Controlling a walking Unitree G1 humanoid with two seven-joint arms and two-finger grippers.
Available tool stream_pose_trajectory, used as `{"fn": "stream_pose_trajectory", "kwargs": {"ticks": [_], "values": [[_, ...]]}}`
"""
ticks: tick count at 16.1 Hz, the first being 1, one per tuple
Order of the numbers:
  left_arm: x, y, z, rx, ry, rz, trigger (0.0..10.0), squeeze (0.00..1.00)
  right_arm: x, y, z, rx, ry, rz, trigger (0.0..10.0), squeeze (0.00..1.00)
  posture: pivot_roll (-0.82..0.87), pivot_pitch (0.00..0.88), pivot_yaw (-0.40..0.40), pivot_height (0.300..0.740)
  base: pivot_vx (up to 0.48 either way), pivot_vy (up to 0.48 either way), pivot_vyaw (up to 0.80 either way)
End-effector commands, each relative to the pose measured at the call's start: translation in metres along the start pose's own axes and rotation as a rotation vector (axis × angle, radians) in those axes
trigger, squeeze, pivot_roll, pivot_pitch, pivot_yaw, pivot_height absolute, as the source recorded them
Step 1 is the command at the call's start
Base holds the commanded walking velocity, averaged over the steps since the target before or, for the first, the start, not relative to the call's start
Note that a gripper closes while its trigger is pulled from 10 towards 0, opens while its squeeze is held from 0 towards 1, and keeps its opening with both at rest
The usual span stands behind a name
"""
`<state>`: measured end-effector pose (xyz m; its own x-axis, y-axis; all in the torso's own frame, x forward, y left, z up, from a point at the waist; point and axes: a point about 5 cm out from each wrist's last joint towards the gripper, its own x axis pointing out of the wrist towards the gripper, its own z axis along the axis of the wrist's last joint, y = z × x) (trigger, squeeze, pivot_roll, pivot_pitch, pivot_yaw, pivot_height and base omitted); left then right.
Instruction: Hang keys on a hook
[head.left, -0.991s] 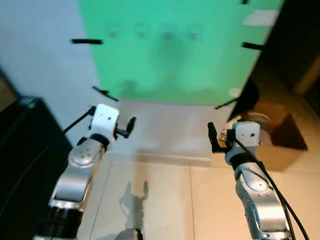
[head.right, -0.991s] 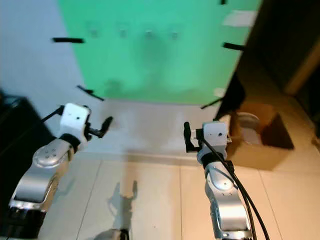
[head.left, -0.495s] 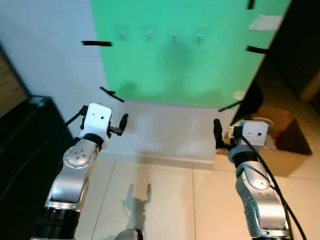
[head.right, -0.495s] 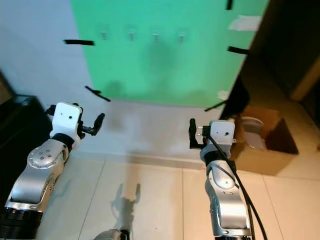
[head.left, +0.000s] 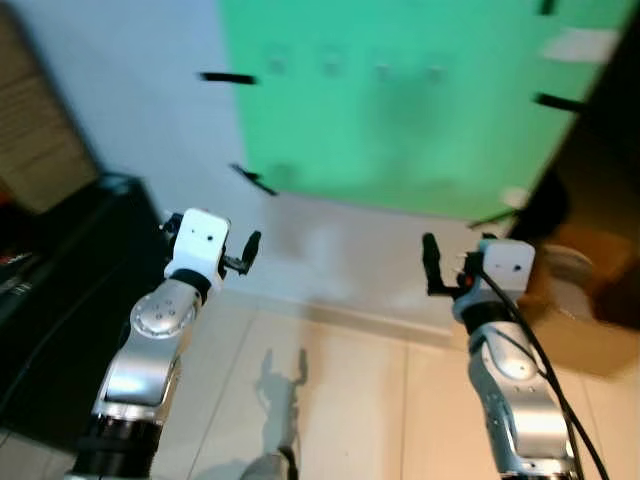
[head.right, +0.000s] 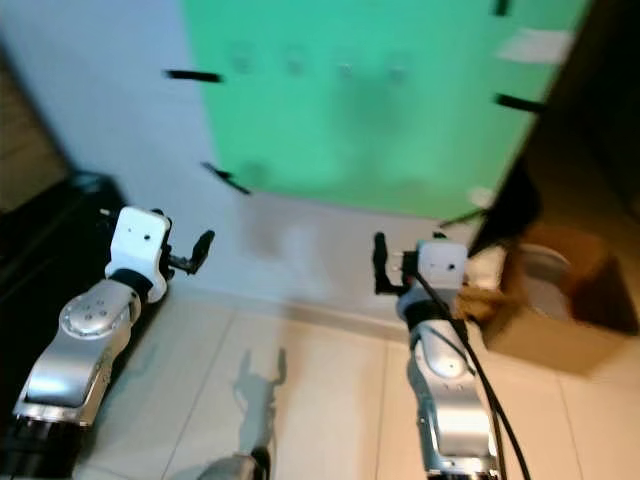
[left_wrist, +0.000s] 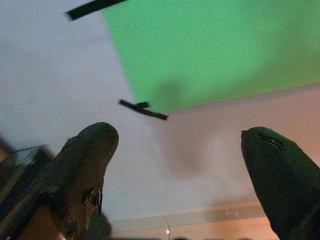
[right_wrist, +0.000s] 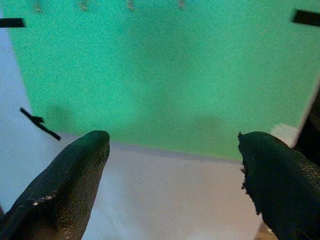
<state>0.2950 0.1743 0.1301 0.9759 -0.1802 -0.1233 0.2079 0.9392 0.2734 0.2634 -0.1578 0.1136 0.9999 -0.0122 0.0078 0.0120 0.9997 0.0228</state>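
Green sheet taped to white wall carries a blurred row of hooks near its top; left gripper and right gripper raised before it, fingers spread, grasping nothing; cardboard box at right.

- My head views are soft with motion blur; the hooks on the green panel are faint smudges.
- Light is even and fairly bright on the white wall, dim toward the dark cabinet.
- My arms cast a soft grey shadow on the floor.
- Wrist views are grainy; my left tool and right tool loom dark and unfocused.
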Motion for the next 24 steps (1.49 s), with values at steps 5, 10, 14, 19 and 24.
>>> {"fn": "stream_pose_trajectory", "kwargs": {"ticks": [5, 10, 14, 19, 24], "values": [[0.002, 0.001, 0.001, 0.018, -0.004, 0.001, 10.0, 0.00, 0.004, 0.003, 0.002, -0.001, 0.001, 0.017, 10.0, 1.00, -0.06, 0.000, 0.010, 0.740, 0.000, 0.000, 0.80], [0.003, 0.002, 0.001, 0.014, -0.007, 0.000, 10.0, 0.00, 0.002, -0.006, -0.008, -0.043, 0.074, -0.085, 10.0, 1.00, -0.06, 0.000, 0.018, 0.740, 0.100, 0.000, 0.26], [0.004, 0.001, 0.001, 0.015, -0.007, -0.011, 10.0, 0.00, 0.000, -0.008, -0.009, -0.046, 0.070, -0.120, 10.0, 1.00, -0.07, 0.000, 0.031, 0.740, 0.296, 0.000, 0.00], [0.004, 0.002, 0.000, 0.020, -0.003, -0.012, 10.0, 0.00, 0.000, -0.012, -0.009, -0.033, 0.077, -0.163, 10.0, 1.00, -0.07, 0.000, 0.035, 0.740, 0.329, 0.000, 0.00], [0.004, 0.003, 0.000, 0.029, 0.001, -0.017, 10.0, 0.00, 0.001, -0.007, -0.009, -0.036, 0.078, -0.129, 10.0, 1.00, -0.06, 0.000, 0.038, 0.740, 0.335, 0.000, 0.32]]}}
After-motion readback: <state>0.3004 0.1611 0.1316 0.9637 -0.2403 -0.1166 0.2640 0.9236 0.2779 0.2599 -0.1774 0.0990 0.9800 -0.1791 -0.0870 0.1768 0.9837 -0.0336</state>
